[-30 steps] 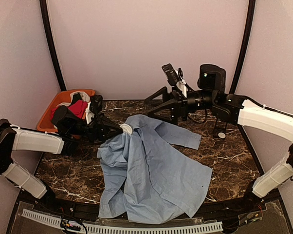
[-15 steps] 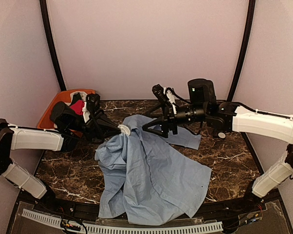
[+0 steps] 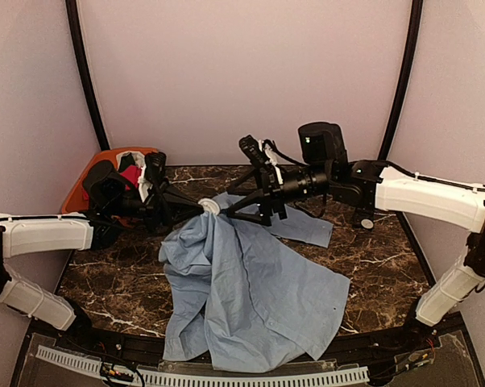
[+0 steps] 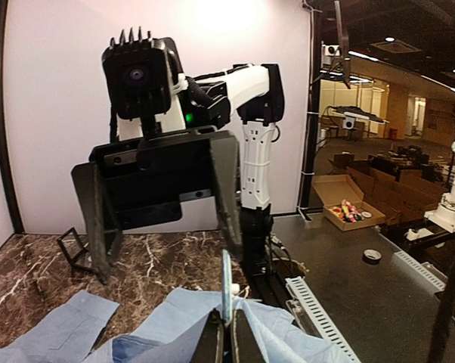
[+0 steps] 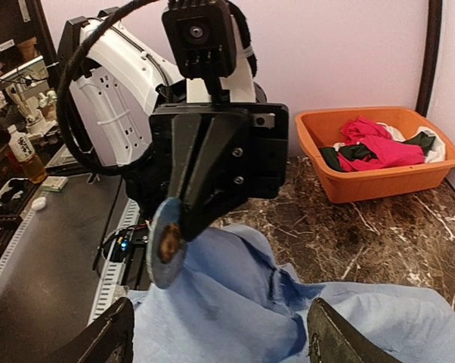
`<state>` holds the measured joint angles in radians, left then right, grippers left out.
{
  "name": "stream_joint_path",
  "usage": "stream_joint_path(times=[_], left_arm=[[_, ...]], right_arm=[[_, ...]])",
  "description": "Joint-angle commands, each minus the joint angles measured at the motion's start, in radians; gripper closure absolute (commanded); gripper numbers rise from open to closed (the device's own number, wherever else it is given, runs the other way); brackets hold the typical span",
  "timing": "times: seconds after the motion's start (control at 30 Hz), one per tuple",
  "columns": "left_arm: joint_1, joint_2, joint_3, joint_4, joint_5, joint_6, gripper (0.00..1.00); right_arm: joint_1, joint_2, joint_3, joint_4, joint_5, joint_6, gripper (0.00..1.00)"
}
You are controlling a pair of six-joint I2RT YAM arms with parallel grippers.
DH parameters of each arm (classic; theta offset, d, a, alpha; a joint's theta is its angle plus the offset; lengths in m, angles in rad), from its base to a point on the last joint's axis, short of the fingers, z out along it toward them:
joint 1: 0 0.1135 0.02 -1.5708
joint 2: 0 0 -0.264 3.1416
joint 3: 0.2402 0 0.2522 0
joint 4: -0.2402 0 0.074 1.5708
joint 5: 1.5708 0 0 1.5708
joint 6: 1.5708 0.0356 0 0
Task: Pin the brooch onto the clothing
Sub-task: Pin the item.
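A dark marble table (image 3: 387,258) under pale walls carries the shirt (image 3: 259,298), its top edge lifted up to the brooch (image 3: 209,208). The left gripper (image 3: 201,208) is pinched tight on that disc's rim. The right gripper (image 3: 228,205), jaws wide and empty, faces it close by. It should probably come in square and slow, with the cloth taut, so the pinch does not twist.

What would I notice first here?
A big blue shirt sprawls across the dark marble table. At its far edge the left gripper pinches a round brooch and a lifted fold of shirt, the open right gripper facing it. An orange basket of clothes sits far left.
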<state>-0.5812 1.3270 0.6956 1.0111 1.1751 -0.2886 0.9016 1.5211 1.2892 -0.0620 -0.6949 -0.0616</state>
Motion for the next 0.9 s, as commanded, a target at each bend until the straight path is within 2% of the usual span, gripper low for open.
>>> stream_joint_path(times=[0.0,0.17,0.33,0.47,0.87], left_arm=[[-0.005,-0.066,0.038,-0.249,-0.144,0.152,0.99],[-0.005,-0.077,0.041,-0.305,-0.226,0.107,0.99],[-0.006,-0.072,0.032,-0.321,-0.265,0.058,0.99],[-0.005,-0.086,0.028,-0.337,-0.304,0.036,0.99],[-0.004,-0.126,0.032,-0.405,-0.331,0.058,0.99]], right_arm=[[0.009,0.044,0.067,-0.038,-0.119,0.061,0.25],[0.018,0.096,0.124,-0.051,-0.046,0.103,0.26],[0.031,0.161,0.202,-0.118,0.094,0.077,0.31],[0.041,0.177,0.201,-0.120,0.159,0.039,0.36],[0.046,0.185,0.199,-0.114,0.175,0.019,0.55]])
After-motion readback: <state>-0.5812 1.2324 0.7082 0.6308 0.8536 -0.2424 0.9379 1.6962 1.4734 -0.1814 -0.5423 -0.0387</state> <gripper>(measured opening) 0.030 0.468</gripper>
